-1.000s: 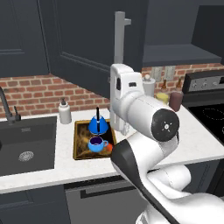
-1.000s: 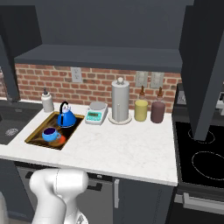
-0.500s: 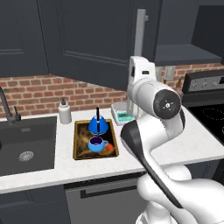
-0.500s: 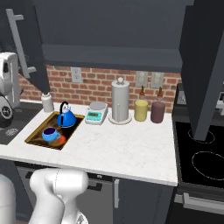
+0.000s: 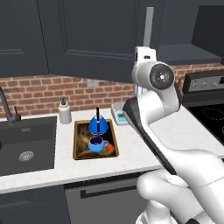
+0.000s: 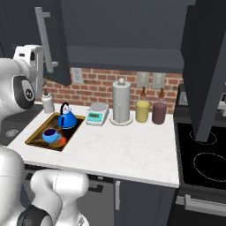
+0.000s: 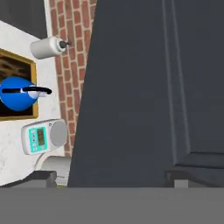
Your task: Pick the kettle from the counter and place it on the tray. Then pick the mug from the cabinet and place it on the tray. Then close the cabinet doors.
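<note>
Red brick backs the white counter (image 5: 52, 173), with the dark sink (image 5: 24, 146) at its left end. Just right of the sink lies the tray (image 5: 80, 148), and both the kettle (image 5: 98, 126) and the mug (image 5: 96, 143) stand on it, kettle at the back, mug in front. A white soap bottle (image 5: 65, 112) stands beside the tray's far left corner; a small digital scale (image 6: 97, 116), a paper towel roll (image 6: 122, 101) and two jars (image 6: 142, 111) follow along the wall to the right.

Half a second ago the cabinet door (image 6: 46, 42) beside the arm stood further out; it now sits nearer the cabinet (image 6: 119, 31) front, and the arm's upper joints have swung up and a little rightward with it. The far right door (image 6: 205, 66) hangs wide open as before, and kettle and mug have not moved.

The gripper (image 7: 111, 177) has its fingers spread wide apart, both in front of the door's dark panel, nothing clamped. In the hand view the kettle, tray and scale lie well off to the gripper's left; in the base views they are well below it, on the counter.
</note>
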You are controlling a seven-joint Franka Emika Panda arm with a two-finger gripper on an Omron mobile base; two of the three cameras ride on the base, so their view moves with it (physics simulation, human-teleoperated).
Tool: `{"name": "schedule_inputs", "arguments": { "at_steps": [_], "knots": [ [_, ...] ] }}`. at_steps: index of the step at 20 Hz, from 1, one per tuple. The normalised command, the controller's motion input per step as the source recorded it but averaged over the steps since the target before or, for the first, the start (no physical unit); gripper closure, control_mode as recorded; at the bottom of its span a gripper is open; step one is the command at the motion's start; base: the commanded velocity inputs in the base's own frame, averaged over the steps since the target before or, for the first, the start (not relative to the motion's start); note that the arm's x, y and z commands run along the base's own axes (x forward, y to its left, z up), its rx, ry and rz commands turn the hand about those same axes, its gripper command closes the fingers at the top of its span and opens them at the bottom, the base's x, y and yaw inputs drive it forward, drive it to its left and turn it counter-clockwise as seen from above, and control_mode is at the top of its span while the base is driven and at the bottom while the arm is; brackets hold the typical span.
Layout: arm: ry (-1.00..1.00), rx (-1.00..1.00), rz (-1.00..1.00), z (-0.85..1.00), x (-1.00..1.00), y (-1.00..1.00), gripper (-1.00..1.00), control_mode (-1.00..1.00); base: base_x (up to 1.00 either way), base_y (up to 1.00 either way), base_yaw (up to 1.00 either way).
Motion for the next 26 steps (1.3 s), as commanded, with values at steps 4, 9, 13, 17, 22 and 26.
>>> {"name": "schedule_inputs", "arguments": {
  "at_steps": [4,9,13,17,22,26],
  "knots": [
    [0.08,0.0,0.0,-0.12,1.0,-0.37,-1.0,-1.0,0.0,0.0,0.0],
    [0.06,0.0,0.0,-0.22,1.0,-0.24,-1.0,-1.0,0.0,0.0,0.0],
    [0.02,0.0,0.0,-0.12,0.98,-0.07,-1.0,-1.0,0.0,0.0,0.0],
    [0.0,0.0,0.0,-0.02,0.59,0.0,-1.0,-1.0,0.0,0.0,0.0],
    [0.0,0.0,0.0,-0.06,0.41,0.0,-1.0,-1.0,0.0,0.0,0.0],
    [0.0,0.0,0.0,-0.11,0.64,0.0,-1.0,-1.0,0.0,0.0,0.0]
  ]
}}
